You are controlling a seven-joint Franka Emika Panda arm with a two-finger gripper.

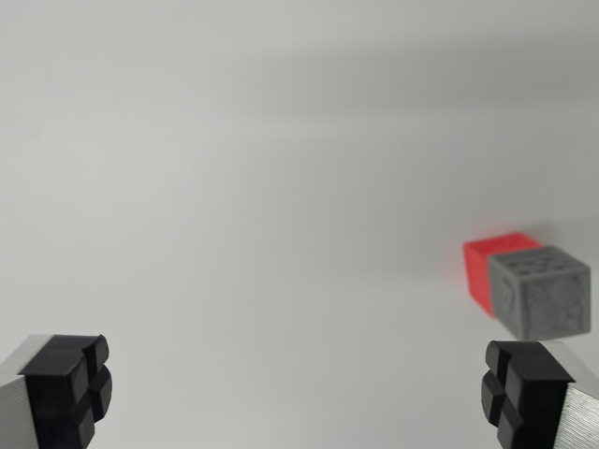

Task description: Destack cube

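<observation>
1. A small grey cube with embossed patterns on its faces (545, 292) sits on top of a plain red cube (487, 269); the grey one covers most of the red one, so that only the red cube's top edge and the face toward the wrist view's left show.
2. The stack stands ahead of the gripper (295, 391) and off to the wrist view's right, just beyond the fingertip on that side and not between the two fingers.
3. The grey cube's lower edge appears just above the black pad of the finger on the wrist view's right (522, 391), with no visible contact between them.
4. The gripper's two fingers are spread wide apart, one in each lower corner of the view, and nothing lies between them.
5. The finger on the wrist view's left (65, 388) is well apart from the stack.
6. Both cubes rest on a plain, pale grey-white surface (281, 187), which fills the rest of the view; the picture is slightly blurred.
</observation>
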